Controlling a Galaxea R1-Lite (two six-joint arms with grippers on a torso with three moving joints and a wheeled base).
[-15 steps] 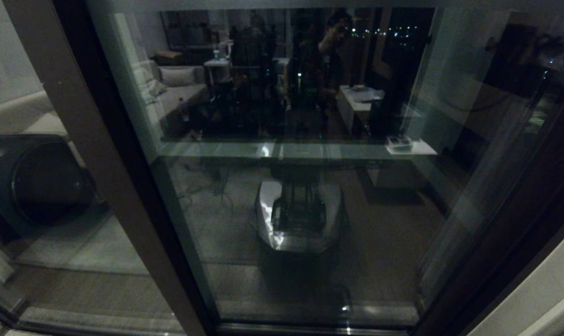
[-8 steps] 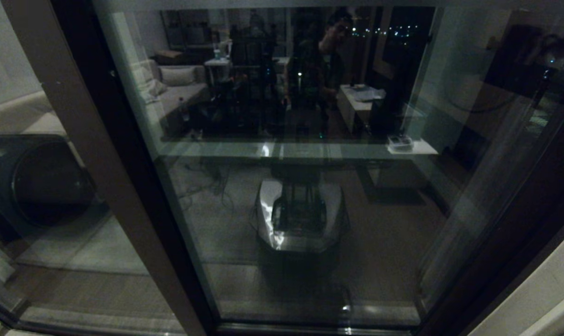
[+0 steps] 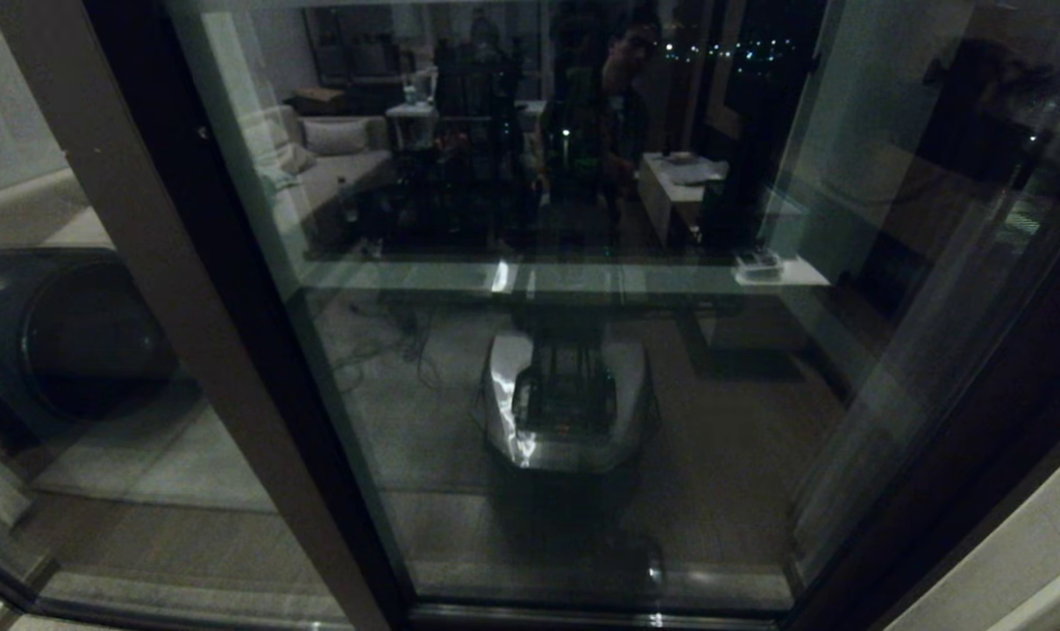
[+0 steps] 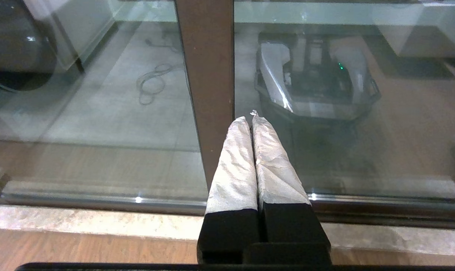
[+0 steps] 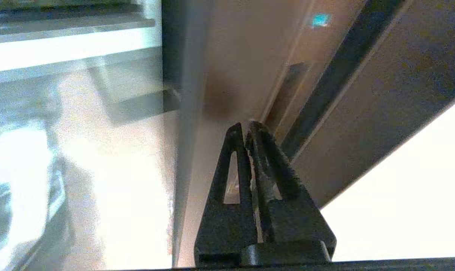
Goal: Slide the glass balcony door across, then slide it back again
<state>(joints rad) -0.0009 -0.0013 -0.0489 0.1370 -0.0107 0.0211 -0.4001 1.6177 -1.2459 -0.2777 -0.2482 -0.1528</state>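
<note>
Not much going on, but the glass balcony door (image 3: 547, 350) has crept a bit to the left in the head view. Its left stile (image 3: 258, 333) sits slightly nearer the left edge of the opening than a second ago. The room reflected in the pane has slid too: the white ledge (image 3: 779, 273) now shows a touch higher and further right.

The wooden floor (image 4: 80, 244) carries a pale stone sill (image 4: 99, 222) (running left to right), and the dark bottom track (image 4: 381, 214) lies along the sill's far edge, with the glass balcony door (image 4: 362, 158) standing in it.
</note>
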